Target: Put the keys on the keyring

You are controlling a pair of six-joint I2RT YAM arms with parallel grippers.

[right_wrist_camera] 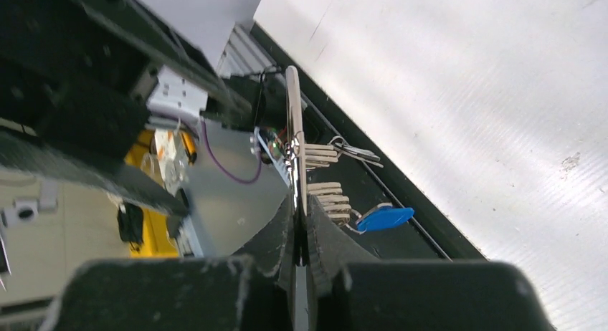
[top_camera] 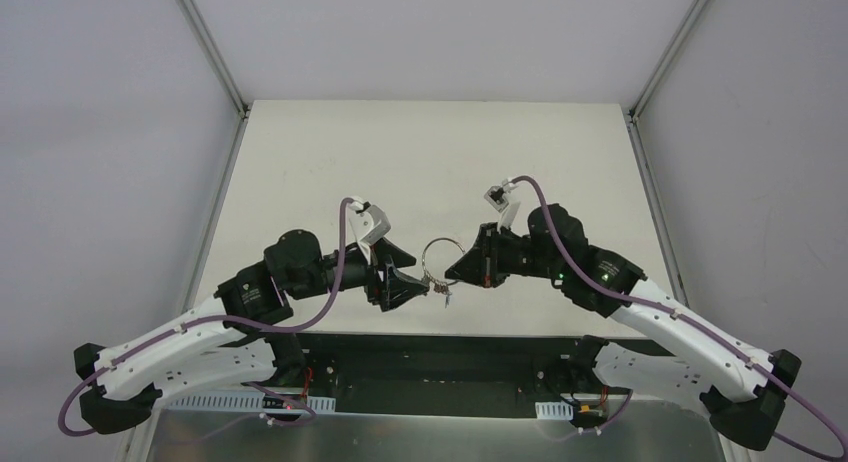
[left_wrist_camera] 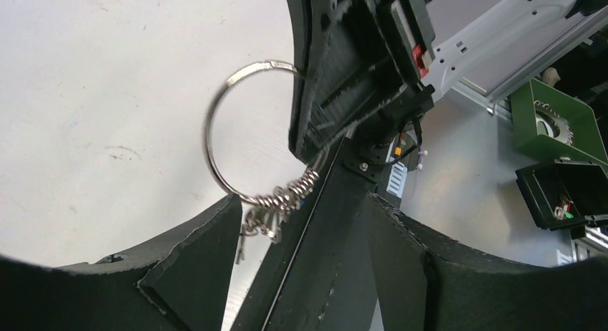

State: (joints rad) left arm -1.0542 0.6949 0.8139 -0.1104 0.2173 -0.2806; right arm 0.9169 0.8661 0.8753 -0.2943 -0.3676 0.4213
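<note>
Keyring hangs pinched edge-on in the right gripper — with the left gripper parted and empty, the dangling keys could swivel it loose by their weight.

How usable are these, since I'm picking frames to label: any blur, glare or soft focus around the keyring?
Top external: even light, sharp, but the keyring is tiny. Left wrist: the ring's left arc is smeared, the left gripper's own fingers dark and soft. Right wrist: the table glares almost white, the ring shows edge-on, the blue key reads clearly.
</note>
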